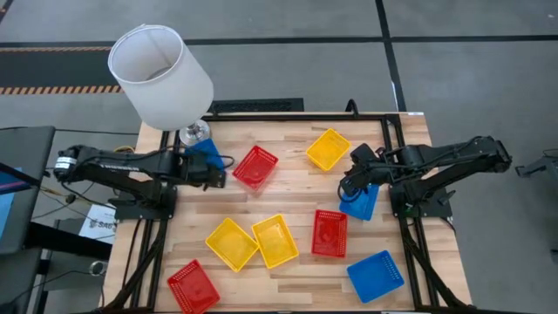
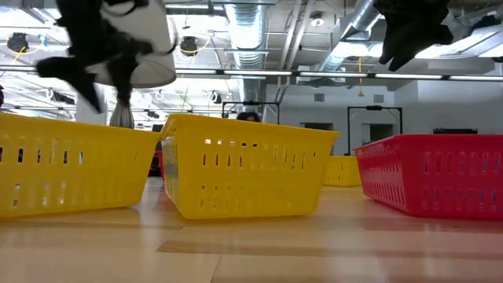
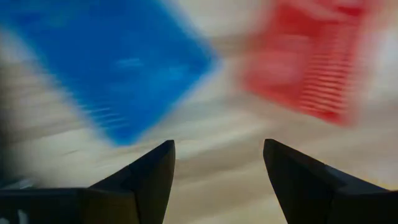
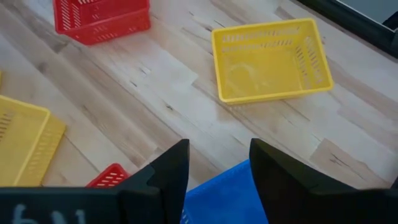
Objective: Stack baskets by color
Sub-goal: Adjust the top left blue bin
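Small mesh baskets lie scattered on the wooden table (image 1: 288,196). Near my left gripper (image 1: 218,172) a blue basket (image 1: 206,150) and a red one (image 1: 255,166) rest on their bottoms. Its fingers (image 3: 149,174) stand open above bare wood, with the blue basket (image 3: 118,62) and the red one (image 3: 311,56) ahead. My right gripper (image 1: 347,185) hangs open, high over the edge of a second blue basket (image 1: 362,202); that basket (image 4: 217,193) shows below its fingers. A yellow basket (image 4: 268,59) lies ahead of it.
Two yellow baskets (image 1: 231,242) (image 1: 275,240) sit side by side at the near middle, a red one (image 1: 330,233) to their right. Another red (image 1: 193,286) and a blue (image 1: 376,275) lie near the front edge. A white lampshade (image 1: 159,74) stands at the far left corner.
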Motion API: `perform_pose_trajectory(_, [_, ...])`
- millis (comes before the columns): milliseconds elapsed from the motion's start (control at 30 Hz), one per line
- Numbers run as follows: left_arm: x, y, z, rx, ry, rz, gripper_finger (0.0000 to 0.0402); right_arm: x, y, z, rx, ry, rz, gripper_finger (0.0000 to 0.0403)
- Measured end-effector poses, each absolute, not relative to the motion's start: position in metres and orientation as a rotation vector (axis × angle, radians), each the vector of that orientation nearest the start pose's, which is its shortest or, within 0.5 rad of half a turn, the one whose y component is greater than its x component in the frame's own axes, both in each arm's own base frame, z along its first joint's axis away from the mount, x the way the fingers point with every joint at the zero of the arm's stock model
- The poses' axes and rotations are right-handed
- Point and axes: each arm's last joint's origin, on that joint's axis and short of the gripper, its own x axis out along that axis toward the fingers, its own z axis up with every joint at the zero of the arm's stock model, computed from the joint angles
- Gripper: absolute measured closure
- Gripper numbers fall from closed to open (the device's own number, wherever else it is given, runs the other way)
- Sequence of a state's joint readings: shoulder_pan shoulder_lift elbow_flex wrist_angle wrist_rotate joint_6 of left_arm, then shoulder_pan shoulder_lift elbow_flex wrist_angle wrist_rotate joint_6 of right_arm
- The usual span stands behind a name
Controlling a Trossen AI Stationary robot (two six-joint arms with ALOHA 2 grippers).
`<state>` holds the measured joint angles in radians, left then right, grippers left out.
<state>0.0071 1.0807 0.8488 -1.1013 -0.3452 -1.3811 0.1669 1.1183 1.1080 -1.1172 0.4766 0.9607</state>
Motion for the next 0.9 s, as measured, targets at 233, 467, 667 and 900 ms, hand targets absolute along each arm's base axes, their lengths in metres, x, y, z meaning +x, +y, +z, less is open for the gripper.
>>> perform_pose_trajectory(233, [0.151,0.013,0.216,-0.965,0.937,1.299,0.0168,0.19,0.019,0.314,0.502,0.83,-0.745,0.0212])
perform_pose_trajectory(467, [0.148,0.023,0.202,-0.938,0.836,1.395,0.0168,0.19,0.018,0.314,0.496,0.823,-0.753,0.0216])
perform_pose_trajectory(667, [0.17,0.028,0.21,-0.872,0.747,1.186,0.0168,0.19,0.018,0.315,0.496,0.812,-0.755,0.0217])
perform_pose_trajectory(900, [0.183,0.034,0.201,-0.676,0.901,1.02,0.0168,0.19,0.018,0.315,0.496,0.813,-0.755,0.0218])
